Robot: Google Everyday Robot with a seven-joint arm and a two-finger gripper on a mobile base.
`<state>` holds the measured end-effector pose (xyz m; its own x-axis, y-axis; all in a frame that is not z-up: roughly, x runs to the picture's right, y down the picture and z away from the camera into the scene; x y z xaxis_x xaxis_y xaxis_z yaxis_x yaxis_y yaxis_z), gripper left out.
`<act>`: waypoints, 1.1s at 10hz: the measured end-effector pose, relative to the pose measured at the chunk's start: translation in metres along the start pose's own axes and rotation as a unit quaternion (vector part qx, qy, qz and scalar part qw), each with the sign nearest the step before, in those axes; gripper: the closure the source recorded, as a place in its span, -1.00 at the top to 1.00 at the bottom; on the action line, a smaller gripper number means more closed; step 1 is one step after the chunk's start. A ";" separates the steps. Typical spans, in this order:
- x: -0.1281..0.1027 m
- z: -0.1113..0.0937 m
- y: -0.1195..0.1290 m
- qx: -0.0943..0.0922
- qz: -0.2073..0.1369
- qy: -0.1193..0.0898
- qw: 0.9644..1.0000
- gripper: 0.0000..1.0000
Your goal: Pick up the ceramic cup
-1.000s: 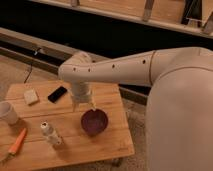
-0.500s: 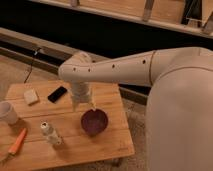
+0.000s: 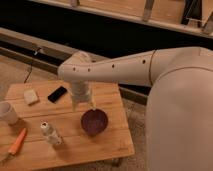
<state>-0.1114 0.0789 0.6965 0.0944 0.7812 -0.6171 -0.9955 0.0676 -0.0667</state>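
The ceramic cup (image 3: pixel 7 112) is a small plain white cylinder standing at the left edge of the wooden table (image 3: pixel 107 142). My gripper (image 3: pixel 83 105) hangs from the white arm over the middle of the table, just left of and above the dark purple bowl (image 3: pixel 94 122). It is well to the right of the cup and holds nothing that I can see. A small white bottle (image 3: pixel 50 133) with a dark cap stands in front, between the cup and the bowl.
A black phone (image 3: pixel 57 93) and a pale sponge-like block (image 3: pixel 31 96) lie at the back left of the table. An orange carrot-like object (image 3: pixel 18 142) lies at the front left. A dark wall and a ledge run behind the table.
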 end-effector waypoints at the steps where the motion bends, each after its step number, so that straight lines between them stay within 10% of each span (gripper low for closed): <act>1: -0.009 -0.015 0.012 0.001 -0.014 -0.015 1.000 0.30; 5: -0.033 -0.063 0.081 0.009 -0.089 -0.054 0.995 0.30; 11: -0.058 -0.087 0.212 0.021 -0.210 -0.057 0.976 0.30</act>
<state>-0.3275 -0.0058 0.6503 0.4940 0.7432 -0.4511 -0.8694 0.4192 -0.2614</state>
